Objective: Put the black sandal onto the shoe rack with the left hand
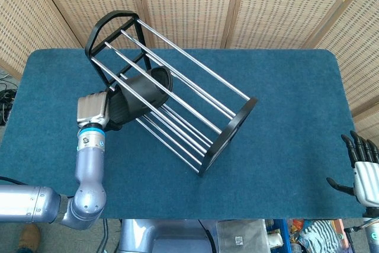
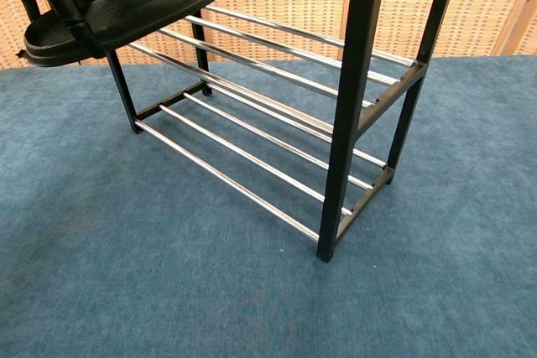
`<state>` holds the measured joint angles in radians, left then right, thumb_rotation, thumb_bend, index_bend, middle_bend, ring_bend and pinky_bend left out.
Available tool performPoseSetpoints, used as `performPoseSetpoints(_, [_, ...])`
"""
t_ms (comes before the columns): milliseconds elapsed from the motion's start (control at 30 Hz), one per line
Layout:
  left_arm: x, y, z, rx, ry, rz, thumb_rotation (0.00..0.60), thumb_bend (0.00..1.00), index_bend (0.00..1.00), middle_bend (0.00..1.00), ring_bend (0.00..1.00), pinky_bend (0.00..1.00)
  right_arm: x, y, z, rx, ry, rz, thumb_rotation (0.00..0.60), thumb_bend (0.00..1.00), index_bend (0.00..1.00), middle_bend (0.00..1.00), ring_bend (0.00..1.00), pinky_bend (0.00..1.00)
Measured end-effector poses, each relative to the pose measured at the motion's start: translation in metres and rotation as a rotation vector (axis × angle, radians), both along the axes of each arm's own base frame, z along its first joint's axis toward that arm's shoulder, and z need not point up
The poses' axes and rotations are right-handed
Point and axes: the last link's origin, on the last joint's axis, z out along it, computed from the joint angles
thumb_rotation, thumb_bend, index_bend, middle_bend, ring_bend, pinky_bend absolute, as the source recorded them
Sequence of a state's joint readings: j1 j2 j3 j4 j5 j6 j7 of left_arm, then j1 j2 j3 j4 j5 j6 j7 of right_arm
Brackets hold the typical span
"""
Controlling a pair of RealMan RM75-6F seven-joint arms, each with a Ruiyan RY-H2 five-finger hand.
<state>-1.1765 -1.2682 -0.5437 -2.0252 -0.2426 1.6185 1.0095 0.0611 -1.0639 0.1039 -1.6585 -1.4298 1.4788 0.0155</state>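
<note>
The left hand (image 1: 102, 106) grips the black sandal (image 1: 141, 92) under the shoe rack (image 1: 234, 125) top rails. The right hand (image 1: 362, 167) is spread, holding nothing.

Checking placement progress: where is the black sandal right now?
The black sandal is held by the left hand under the top rails at the left end of the shoe rack; the chest view shows it top left.
</note>
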Motion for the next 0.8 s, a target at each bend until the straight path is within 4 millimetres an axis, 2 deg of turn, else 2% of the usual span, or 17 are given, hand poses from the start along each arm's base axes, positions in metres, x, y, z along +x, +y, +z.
performPoseSetpoints(233, [0.011, 0.014, -0.005, -0.005, 0.027, 0.069, 0.6, 0.54, 0.7, 0.59, 0.55, 0.62, -0.002, -0.001, 0.002, -0.003, -0.005, -0.007, 0.6, 0.0, 0.0, 0.0, 0.0, 0.0])
performPoseSetpoints(667, [0.019, 0.038, -0.014, 0.008, -0.027, 0.1, 0.6, 0.54, 0.7, 0.59, 0.55, 0.62, -0.006, -0.003, 0.003, -0.006, -0.011, -0.025, 0.6, 0.0, 0.0, 0.0, 0.0, 0.0])
performPoseSetpoints(800, [0.025, 0.042, -0.015, 0.006, -0.034, 0.085, 0.6, 0.54, 0.69, 0.55, 0.5, 0.61, -0.006, -0.003, 0.005, -0.01, -0.014, -0.029, 0.6, 0.0, 0.0, 0.0, 0.0, 0.0])
